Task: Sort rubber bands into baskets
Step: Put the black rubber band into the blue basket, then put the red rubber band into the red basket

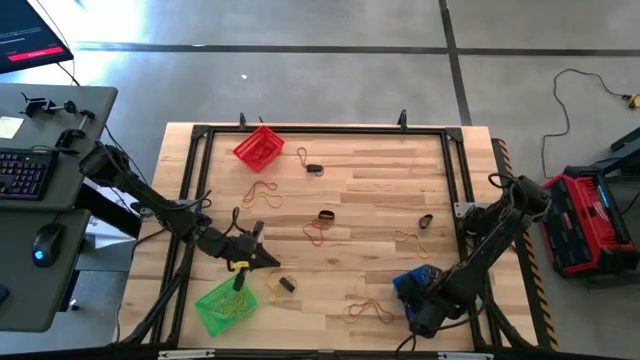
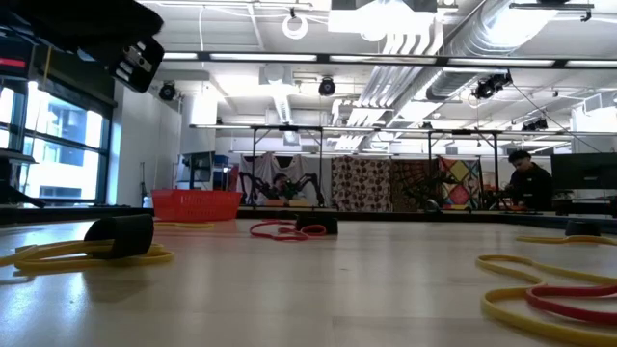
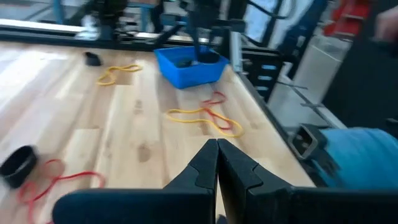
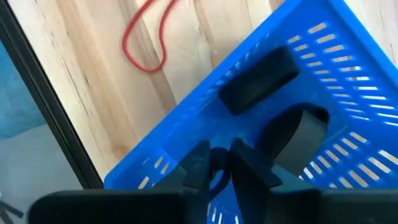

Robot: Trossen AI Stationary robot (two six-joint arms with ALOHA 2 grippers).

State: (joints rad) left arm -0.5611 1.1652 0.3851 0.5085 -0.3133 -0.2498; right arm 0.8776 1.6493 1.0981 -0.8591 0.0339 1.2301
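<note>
High: left gripper (image 1: pixel 268 259) reaches high over table beside green basket (image 1: pixel 226 305); right gripper (image 1: pixel 421 312) bent down into blue basket (image 1: pixel 412 284). Left wrist: fingers (image 3: pixel 205 167) pressed together, empty. Right wrist: jaws slightly apart above black bands (image 4: pixel 258 79) in the basket.

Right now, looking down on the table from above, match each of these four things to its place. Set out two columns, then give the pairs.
Column one:
1. red basket
2. green basket
3. blue basket
4. left gripper

Column two:
A. near edge, on the right arm's side
B. far end, on the left arm's side
C. above the wood, just beyond the green basket
D. near corner, on the left arm's side

Pairs: 1-B, 2-D, 3-A, 4-C
</note>
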